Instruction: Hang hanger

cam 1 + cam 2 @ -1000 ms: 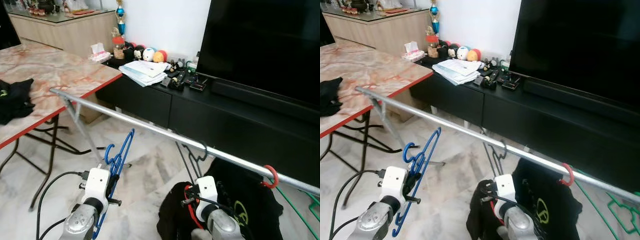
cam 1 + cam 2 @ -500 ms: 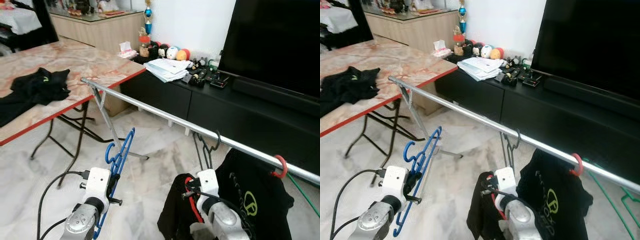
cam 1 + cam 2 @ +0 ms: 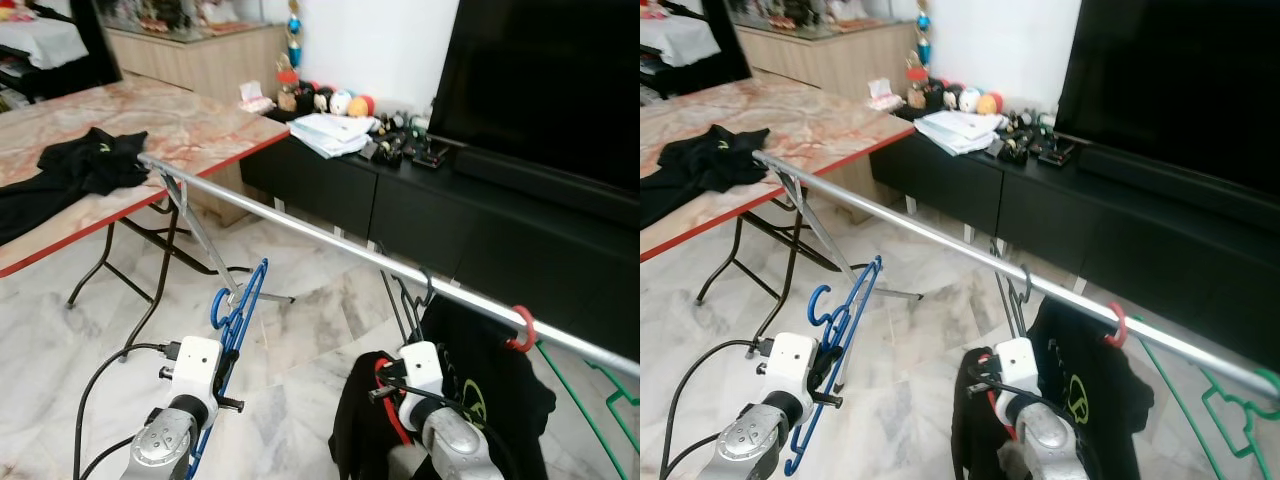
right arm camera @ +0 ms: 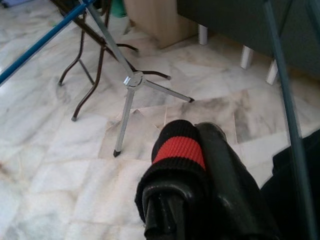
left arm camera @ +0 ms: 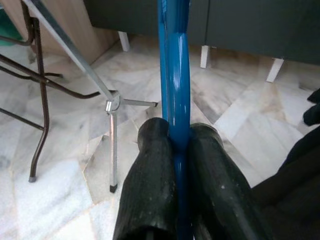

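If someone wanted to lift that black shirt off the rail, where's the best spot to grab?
Probably the red hook where it curls over the silver rail, coming from above and the robot's side. The black shirt hangs limp below it, so pulling cloth would likely just drag or slip; lifting the hook frees hanger and shirt together.

A rail (image 3: 330,241) runs across from left-far to right-near. A table (image 3: 180,125) stands behind its left end, with a garment (image 3: 90,165) on it. 1 shirt (image 3: 480,390) hangs from the rail at right. Behind, a cabinet (image 3: 420,205) carries a TV (image 3: 550,90).
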Robot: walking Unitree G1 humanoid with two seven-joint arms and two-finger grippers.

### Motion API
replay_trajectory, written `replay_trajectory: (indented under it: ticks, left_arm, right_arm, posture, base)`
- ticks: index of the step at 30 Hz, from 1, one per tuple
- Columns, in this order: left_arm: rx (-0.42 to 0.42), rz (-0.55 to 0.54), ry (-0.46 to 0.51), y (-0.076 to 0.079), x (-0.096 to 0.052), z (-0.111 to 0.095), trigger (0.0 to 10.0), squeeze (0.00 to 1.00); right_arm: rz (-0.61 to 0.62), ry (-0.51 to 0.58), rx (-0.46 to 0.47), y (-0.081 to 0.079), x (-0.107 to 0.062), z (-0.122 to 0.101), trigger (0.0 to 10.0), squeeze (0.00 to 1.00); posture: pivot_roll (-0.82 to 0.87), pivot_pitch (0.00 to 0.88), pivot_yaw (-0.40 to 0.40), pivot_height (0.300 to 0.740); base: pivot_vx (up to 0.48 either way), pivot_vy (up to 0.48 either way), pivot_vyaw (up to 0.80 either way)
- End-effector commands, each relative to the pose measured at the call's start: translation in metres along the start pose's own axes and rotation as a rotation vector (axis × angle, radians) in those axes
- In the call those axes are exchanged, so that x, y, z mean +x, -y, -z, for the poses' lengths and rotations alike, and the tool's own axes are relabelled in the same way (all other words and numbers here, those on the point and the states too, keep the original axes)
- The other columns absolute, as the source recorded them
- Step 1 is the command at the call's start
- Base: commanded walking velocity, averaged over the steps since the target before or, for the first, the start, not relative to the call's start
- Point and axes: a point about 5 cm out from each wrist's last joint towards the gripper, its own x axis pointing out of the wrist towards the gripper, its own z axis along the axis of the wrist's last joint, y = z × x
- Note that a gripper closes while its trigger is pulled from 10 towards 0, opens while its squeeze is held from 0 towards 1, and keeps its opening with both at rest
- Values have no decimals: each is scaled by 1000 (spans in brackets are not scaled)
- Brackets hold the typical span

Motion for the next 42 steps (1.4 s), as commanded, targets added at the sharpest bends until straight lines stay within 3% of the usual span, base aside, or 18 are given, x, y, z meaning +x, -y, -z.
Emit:
replay_trajectory:
  ticks: [1,12,30,35,42]
  left_arm:
    - [11,-3,25,-4,0,-8,10000,0]
    - [14,-9,18,-5,-1,-7,10000,0]
    - [26,2,17,-1,0,-7,10000,0]
    - [28,2,22,-1,1,-8,10000,0]
    - [33,-9,27,-2,1,-9,10000,0]
  right_arm:
    - [-1,-26,23,-3,-1,6,10000,0]
    - [15,-26,18,6,-4,5,10000,0]
    - [46,-10,14,13,-3,-2,10000,0]
    - [100,100,38,20,4,-27,10000,0]
    - [22,218,11,20,15,-62,10000,0]
  posture:
    - [31,43,2,740]
    - [31,42,-2,740]
    - [35,39,-5,740]
    - [38,41,1,740]
    - [40,43,0,740]
  base:
    - [0,0,0]
    - [216,0,0]
    - [0,0,0]
    - [0,0,0]
    - [0,0,0]
